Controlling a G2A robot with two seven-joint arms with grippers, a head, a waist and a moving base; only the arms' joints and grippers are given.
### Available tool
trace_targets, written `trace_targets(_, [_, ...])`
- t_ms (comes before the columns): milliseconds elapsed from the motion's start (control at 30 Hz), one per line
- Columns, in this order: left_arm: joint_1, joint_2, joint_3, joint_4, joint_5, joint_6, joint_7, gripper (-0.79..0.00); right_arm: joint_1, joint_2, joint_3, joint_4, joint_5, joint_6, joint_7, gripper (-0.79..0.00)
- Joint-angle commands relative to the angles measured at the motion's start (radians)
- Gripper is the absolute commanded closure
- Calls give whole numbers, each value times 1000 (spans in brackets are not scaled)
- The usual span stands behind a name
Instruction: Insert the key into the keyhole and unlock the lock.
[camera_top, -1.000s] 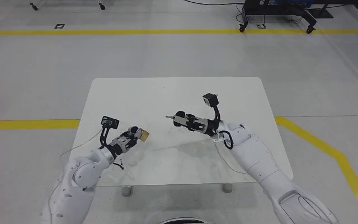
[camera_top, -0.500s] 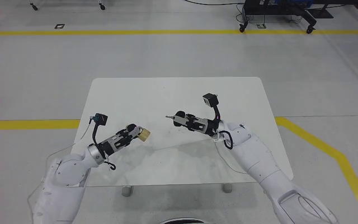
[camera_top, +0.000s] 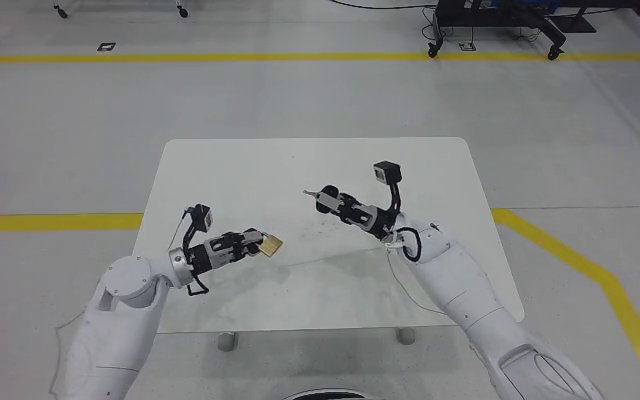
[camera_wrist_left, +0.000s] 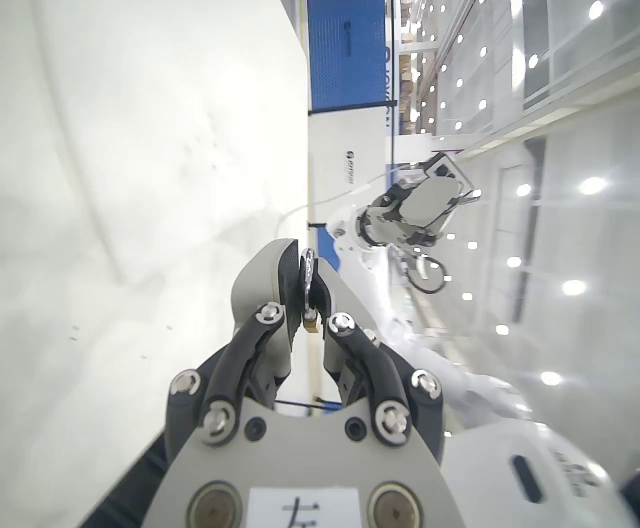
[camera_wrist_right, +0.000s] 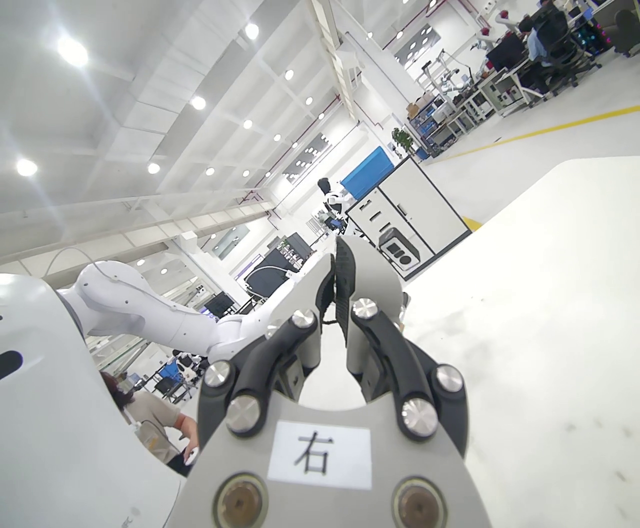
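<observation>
While my left claw (camera_wrist_left: 304, 272) is clamped on the lock (camera_top: 270, 243), holding it clear of the tabletop (camera_top: 300, 160) with the brass body out front, my right claw (camera_wrist_right: 336, 272) pinches the key (camera_top: 312, 193) tip-first toward it, well apart, so lining them up looks next.

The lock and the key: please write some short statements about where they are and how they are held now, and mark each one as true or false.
1. The left gripper grips the lock. True.
2. The key is already in the keyhole. False: key and lock are apart, and the top view shows bare table between them.
3. The right gripper holds the key. True.
4. The fingers of both grippers stand open. False: the left pair is shut on the lock, the right pair on the key.
</observation>
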Motion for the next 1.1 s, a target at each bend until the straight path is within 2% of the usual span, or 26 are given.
trace_targets(0, [-22,-1,9,28,-51,57,-34,0,-8,2,10,-8,-18,5,-25,0])
trace_targets(67, [-37,-1,14,43,-71,77,-38,0,-16,3,17,-16,-25,7,-41,0])
trace_targets(400, [-41,0,17,35,-43,56,0,0,-17,3,17,-15,-30,16,-43,0])
trace_targets(467, [-32,-5,28,42,-117,91,4,0,-9,3,18,-28,-122,85,-70,0])
trace_targets(533, [-35,-10,36,63,-257,157,-53,0,-10,0,6,-55,-178,101,-89,0])
trace_targets(667, [-54,-17,49,96,-376,181,-93,0,-19,1,12,-97,-259,117,-136,0])
trace_targets(833, [-101,-29,106,148,-440,195,-102,0,-43,10,48,-143,-308,120,-174,0])
trace_targets(1067, [-209,-52,178,247,-527,189,-87,0,-101,33,117,-209,-310,108,-175,0])
